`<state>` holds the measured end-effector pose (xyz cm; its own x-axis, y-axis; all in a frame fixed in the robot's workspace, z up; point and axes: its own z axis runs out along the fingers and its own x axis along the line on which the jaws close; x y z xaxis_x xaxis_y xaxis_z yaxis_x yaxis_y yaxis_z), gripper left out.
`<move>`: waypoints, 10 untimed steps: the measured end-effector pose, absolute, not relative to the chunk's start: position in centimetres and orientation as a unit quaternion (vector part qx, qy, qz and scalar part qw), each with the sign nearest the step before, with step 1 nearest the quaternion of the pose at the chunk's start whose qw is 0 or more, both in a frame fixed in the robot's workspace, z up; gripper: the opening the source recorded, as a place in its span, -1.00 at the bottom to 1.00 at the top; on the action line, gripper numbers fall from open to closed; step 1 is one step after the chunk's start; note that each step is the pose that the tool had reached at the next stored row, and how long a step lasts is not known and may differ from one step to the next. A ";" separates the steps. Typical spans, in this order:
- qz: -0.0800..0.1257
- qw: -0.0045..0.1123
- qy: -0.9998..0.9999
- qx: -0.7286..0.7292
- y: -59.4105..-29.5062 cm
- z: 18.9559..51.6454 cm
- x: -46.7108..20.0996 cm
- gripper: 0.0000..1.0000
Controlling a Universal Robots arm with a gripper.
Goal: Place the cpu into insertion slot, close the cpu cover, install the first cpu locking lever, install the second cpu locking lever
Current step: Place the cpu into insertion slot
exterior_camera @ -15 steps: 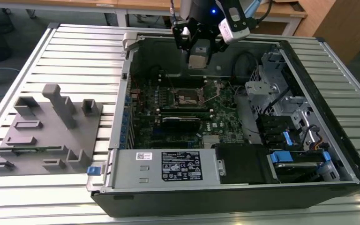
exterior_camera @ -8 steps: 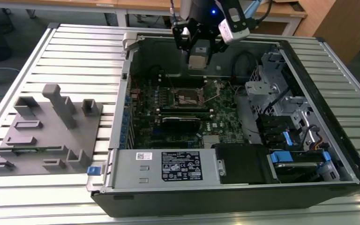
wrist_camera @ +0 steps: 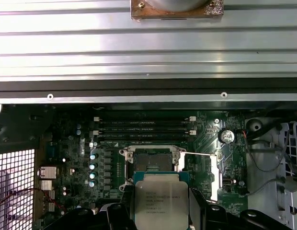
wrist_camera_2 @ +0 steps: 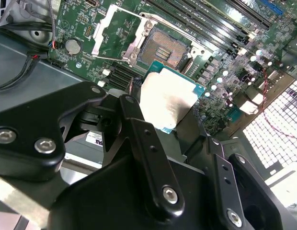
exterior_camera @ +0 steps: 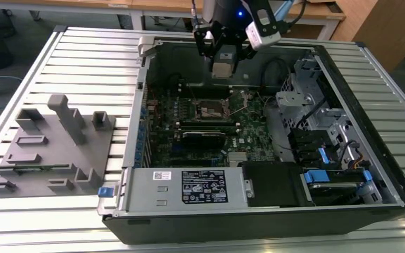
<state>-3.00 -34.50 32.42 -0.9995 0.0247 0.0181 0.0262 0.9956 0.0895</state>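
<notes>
My gripper [exterior_camera: 222, 64] hangs above the far part of the open computer case, shut on the cpu [exterior_camera: 221, 69]. In both wrist views the cpu [wrist_camera_2: 167, 100] [wrist_camera: 160, 203] is a flat square chip with a silver-grey top, clamped by its edges between the black fingers [wrist_camera_2: 139, 129] [wrist_camera: 120, 215]. It hovers close above and just off the insertion slot [wrist_camera_2: 160, 48] [wrist_camera: 151, 162] [exterior_camera: 214, 108], whose contact field lies bare. The cpu cover [wrist_camera_2: 114, 33] [wrist_camera: 202, 173] is swung open beside the slot. A thin locking lever [wrist_camera: 201, 154] stands raised along it.
Memory slots [wrist_camera: 143, 129] run beside the socket. A power supply [exterior_camera: 188, 184] fills the case's near side, and drive bays [exterior_camera: 329, 142] and cables its side at the exterior view's right. A grey fixture block [exterior_camera: 55, 147] stands on the slatted table [exterior_camera: 83, 58] at the exterior view's left.
</notes>
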 end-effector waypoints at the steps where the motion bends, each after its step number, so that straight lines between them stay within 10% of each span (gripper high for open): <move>1: -0.045 0.008 -0.999 -0.013 -34.5 32.4 -3.0 0.08; 10: -0.045 0.009 -0.999 -0.013 -34.5 32.0 -3.0 0.08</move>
